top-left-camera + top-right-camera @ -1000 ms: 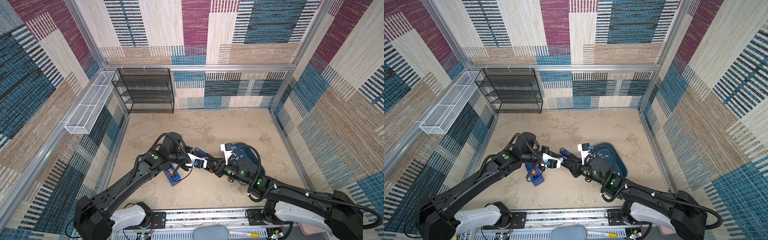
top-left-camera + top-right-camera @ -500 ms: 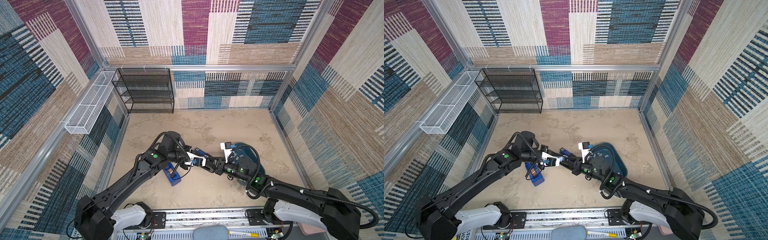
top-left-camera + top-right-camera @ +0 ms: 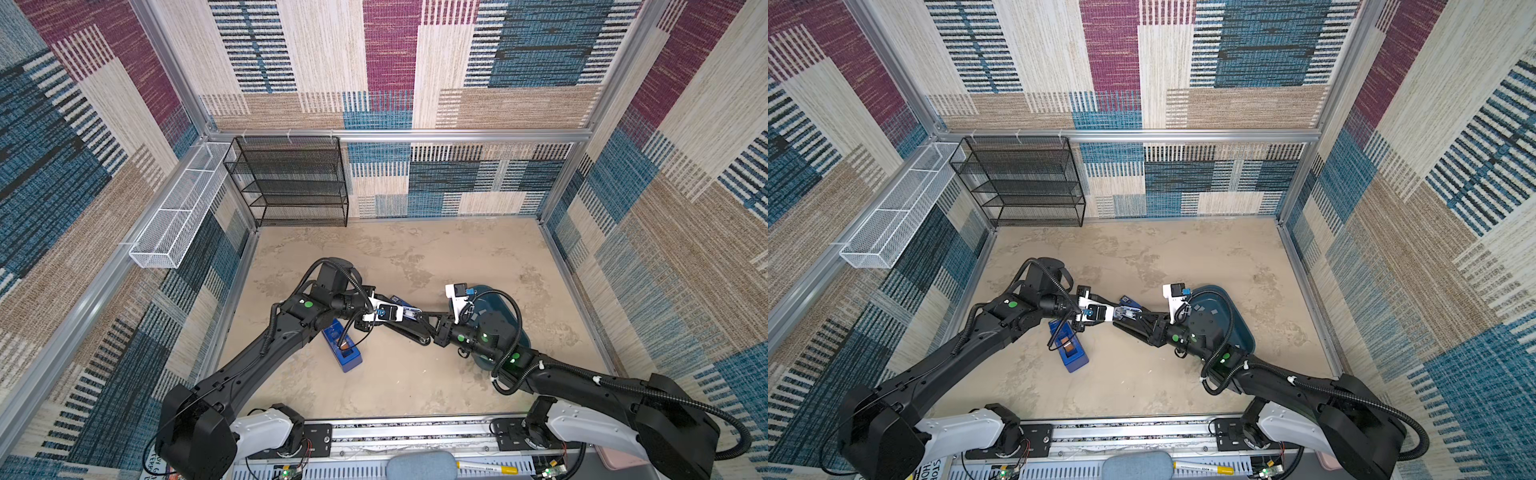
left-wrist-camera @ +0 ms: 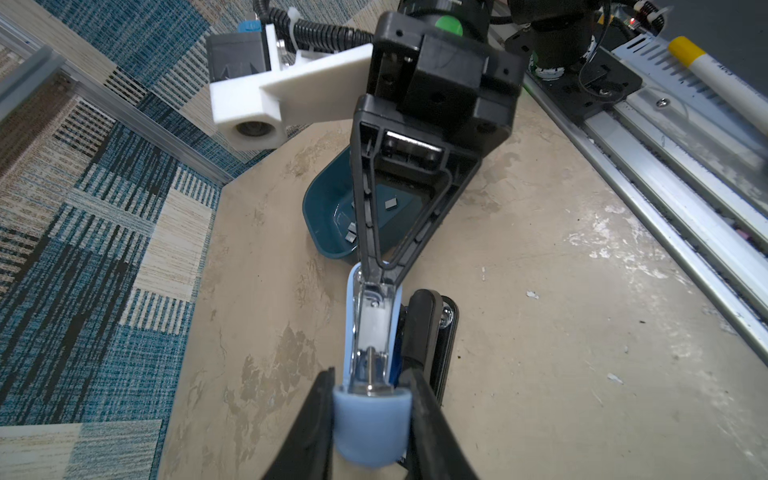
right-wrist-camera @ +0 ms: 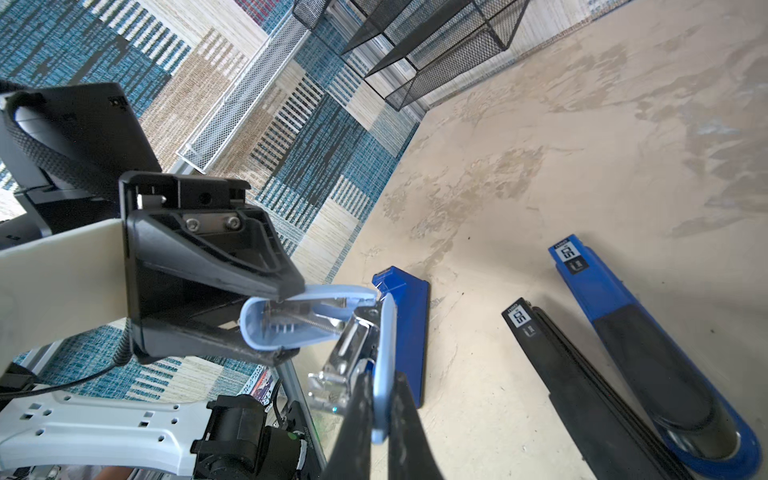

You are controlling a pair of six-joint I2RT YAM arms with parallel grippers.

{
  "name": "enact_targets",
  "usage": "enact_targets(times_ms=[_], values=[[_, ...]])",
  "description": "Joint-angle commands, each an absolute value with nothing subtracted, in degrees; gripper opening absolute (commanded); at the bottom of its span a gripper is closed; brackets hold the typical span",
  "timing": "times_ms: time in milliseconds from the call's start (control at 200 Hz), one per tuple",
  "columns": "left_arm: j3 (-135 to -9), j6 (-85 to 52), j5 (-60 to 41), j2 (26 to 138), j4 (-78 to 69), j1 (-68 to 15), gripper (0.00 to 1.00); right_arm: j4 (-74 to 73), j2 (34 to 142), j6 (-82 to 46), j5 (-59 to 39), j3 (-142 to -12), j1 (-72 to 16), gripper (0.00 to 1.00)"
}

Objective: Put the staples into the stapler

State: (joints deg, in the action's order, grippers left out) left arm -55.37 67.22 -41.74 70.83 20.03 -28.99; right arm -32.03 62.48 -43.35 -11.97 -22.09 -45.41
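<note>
- Two black robot arms meet low over the middle of a beige table [image 3: 415,249], sharing one small light-blue stapler [image 5: 316,316] hinged open between them.
- The left gripper [image 4: 372,386] is clamped narrow on the rounded end of the stapler's cover, whose spring and pusher rod face outward.
- The right gripper [image 5: 379,390] is pinched tight on the other half, the base with the chrome magazine.
- The staples [image 4: 390,203] are small grey strips lying loose in a teal tray [image 4: 320,208] on the table, just behind the right gripper. Neither gripper holds one.
- A pale patch shows inside the stapler, but the view is too blurred to call it a loaded strip.
- To do this step well, the halves should be kept spread wide and the magazine channel turned upward. The left grip should hold firm so the right gripper can let go and fetch a strip without the cover snapping shut.
- Both arms are stretched forward and inward with wrists low, fingers pointing at each other almost tip to tip.
- A dark-blue stapler [image 5: 409,332] lies on the table below the left gripper.
</note>
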Motion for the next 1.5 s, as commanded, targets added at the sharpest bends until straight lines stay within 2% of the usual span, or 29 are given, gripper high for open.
enact_targets(times_ms=[0, 301, 626, 716, 992, 1167, 1327, 1433, 1493], values=[[-55.3, 68.4, -34.2, 71.8, 21.1, -27.9, 0.00, -32.9, 61.7, -41.9, -13.2, -22.1, -45.4, 0.00], [-56.2, 70.0, -27.8, 76.0, 23.1, -27.6, 0.00, -33.4, 58.9, -43.0, -13.4, -21.0, -45.2, 0.00], [-56.9, 69.4, -26.9, 77.5, 23.2, -27.7, 0.00, -33.0, 57.7, -43.9, -13.6, -20.5, -45.2, 0.00], [-57.1, 68.5, -28.6, 77.0, 23.2, -27.8, 0.18, -34.1, 57.7, -44.4, -14.1, -20.1, -45.2, 0.00], [-57.6, 67.9, -32.7, 72.5, 23.8, -29.3, 0.52, -34.5, 57.6, -45.8, -14.6, -20.5, -45.2, 0.00], [-55.7, 68.6, -32.7, 68.7, 22.1, -29.9, 0.57, -28.5, 55.1, -48.3, -9.5, -20.8, -45.2, 0.00], [-53.2, 70.7, -35.3, 64.2, 23.0, -30.1, 0.58, -28.4, 54.9, -49.3, -10.7, -21.1, -45.2, 0.00], [-44.8, 66.1, -36.9, 57.7, 9.6, -30.2, 0.65, -31.0, 56.3, -50.4, -11.6, -20.6, -45.2, 0.00], [-44.1, 65.4, -39.9, 56.9, 8.5, -30.3, 0.66, -31.7, 57.4, -50.8, -11.8, -21.1, -45.2, 0.00]])
